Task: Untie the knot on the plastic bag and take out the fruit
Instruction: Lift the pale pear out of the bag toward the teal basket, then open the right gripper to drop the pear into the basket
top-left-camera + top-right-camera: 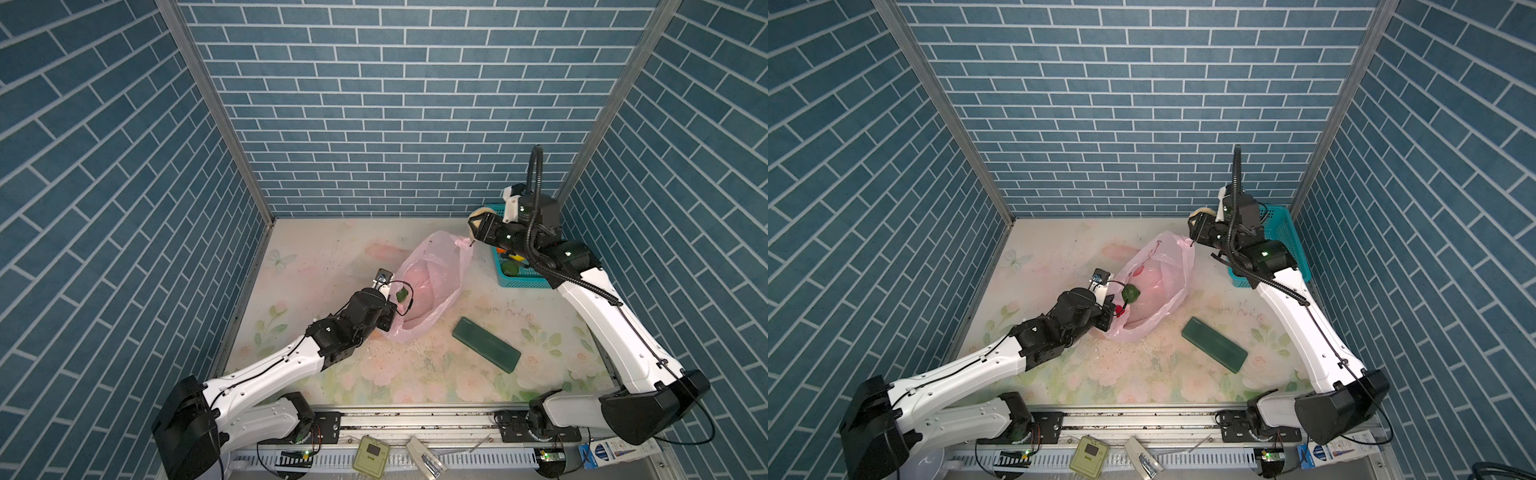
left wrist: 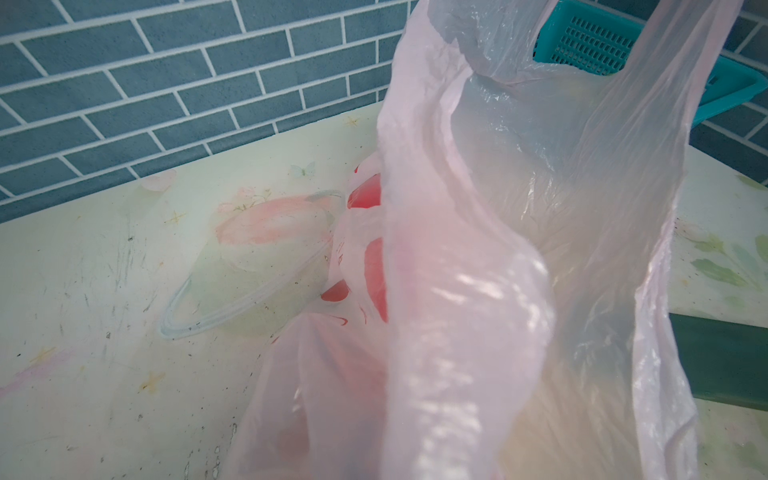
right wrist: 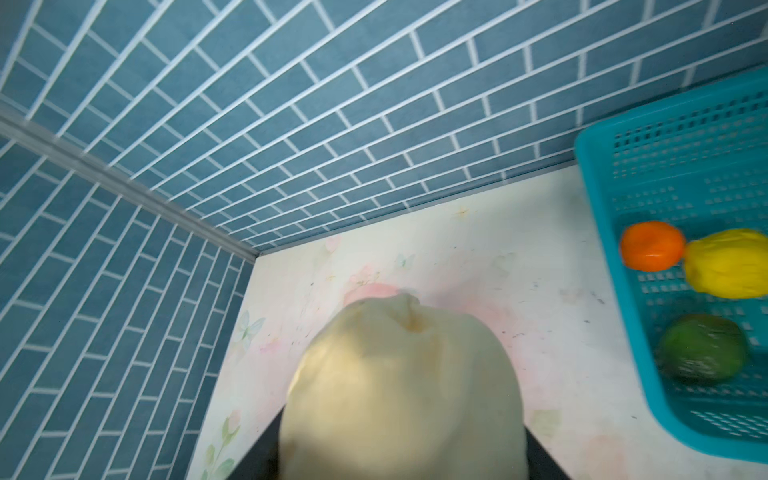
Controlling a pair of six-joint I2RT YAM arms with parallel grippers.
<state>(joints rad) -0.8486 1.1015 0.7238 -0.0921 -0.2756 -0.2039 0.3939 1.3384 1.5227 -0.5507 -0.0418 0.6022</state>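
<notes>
Lying on the desk (image 1: pixel 332 257) in both top views, the bag (image 1: pixel 440 257) is pinched at its rim by the closed left jaws; right jaws grip a cream fruit (image 1: pixel 481 214) near the basket (image 1: pixel 521 284). Left wrist: bag close up. Right wrist: three fruits (image 3: pixel 652 245) in the basket.

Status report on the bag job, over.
Left tool shut on bag. Right tool holding cream fruit, near basket. Bag open. Nothing seen in the way.

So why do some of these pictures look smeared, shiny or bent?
Right wrist view: the green fruit in the basket is smeared, the cream fruit up close soft. Left wrist view: bright glare patches on the bag. Both top views: wide lens, walls splay outward.
</notes>
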